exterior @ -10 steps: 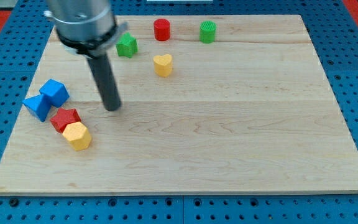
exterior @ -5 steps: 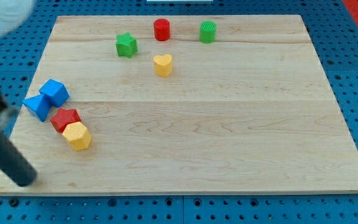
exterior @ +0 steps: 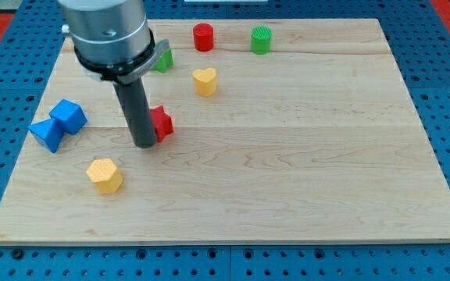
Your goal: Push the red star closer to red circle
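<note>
The red star (exterior: 162, 122) lies left of the board's middle, partly hidden behind my rod. My tip (exterior: 144, 144) rests on the board right against the star's lower left side. The red circle (exterior: 203, 37) stands near the view's top edge, up and to the right of the star. The rod's grey housing covers part of the board above the tip.
A yellow heart (exterior: 204, 81) lies between the star and the red circle. A green star (exterior: 162, 60) peeks out beside the housing. A green circle (exterior: 262, 39) is at top right. Two blue blocks (exterior: 58, 124) and a yellow hexagon (exterior: 105, 175) sit at left.
The red star has moved up and right, away from the yellow hexagon and blue blocks. My tip came from the board's lower left corner to the star's lower left side. The yellow hexagon shifted slightly.
</note>
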